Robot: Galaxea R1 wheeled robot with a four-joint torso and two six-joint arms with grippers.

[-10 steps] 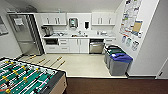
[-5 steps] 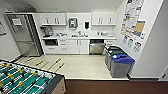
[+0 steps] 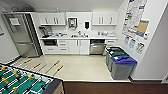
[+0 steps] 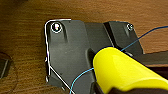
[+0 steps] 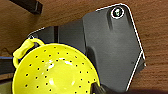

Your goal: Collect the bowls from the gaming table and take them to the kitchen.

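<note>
Kitchen (image 3: 80,40) ahead, white counter (image 3: 77,38) and bins (image 3: 120,62) beyond the foosball table (image 3: 22,82). Yellow perforated bowl (image 5: 53,71) close against the right tool; yellow rounded bowl (image 4: 125,70) close against the left. Cannot tell either tool's spread.

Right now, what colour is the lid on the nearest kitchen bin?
Blue; the nearest bin's lid shows best in the head view, on a grey body.

We are seeing the foosball table (image 3: 25,82) running off the head view's corner. The yellow bowl (image 5: 53,70) is spilling past the right wrist picture's edge; the small items on the kitchen (image 3: 77,37) countertop are blurring beyond telling.
</note>
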